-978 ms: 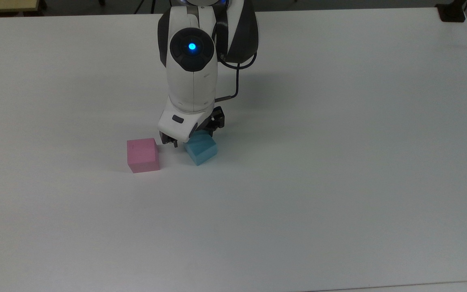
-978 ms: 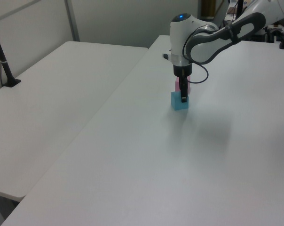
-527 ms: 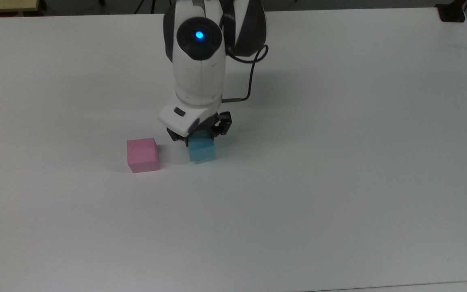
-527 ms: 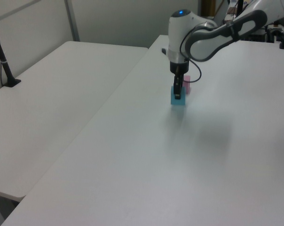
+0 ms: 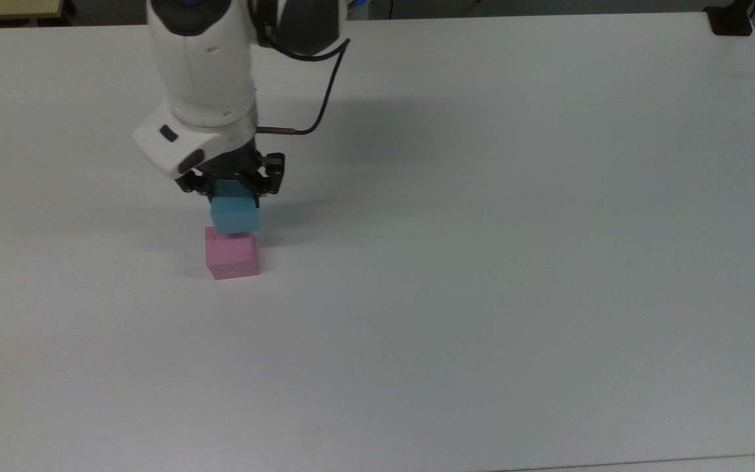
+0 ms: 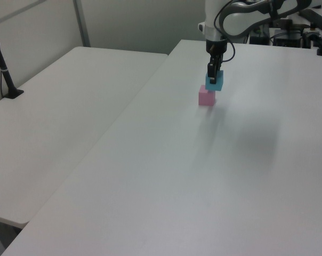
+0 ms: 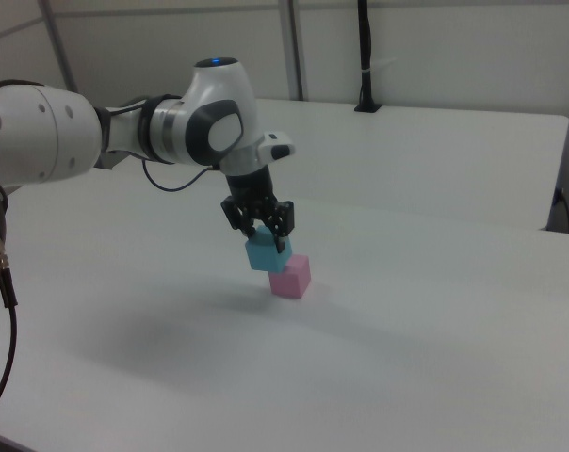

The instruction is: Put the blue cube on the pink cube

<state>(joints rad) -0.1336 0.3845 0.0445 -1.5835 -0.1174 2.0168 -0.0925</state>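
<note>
The blue cube hangs in the air, pinched between the two dark fingers of the gripper, which close on its opposite sides. In the right view the cube is clearly off the desk, held a little higher than the top of the pink cube and just to the right view's left of it, with their near edges overlapping in that view. In the top view the blue cube covers the far edge of the pink cube; whether the two touch cannot be told. In the left view the blue cube sits above and slightly to the left view's right of the pink cube.

The pink cube rests flat on the white desk, in the half toward the top view's left and about midway between the near and far edges. The white arm reaches down from the far edge of the desk, its wrist pointing straight down over the cubes, with a dark cable looping beside it. A second white table stands alongside at the left view's left.
</note>
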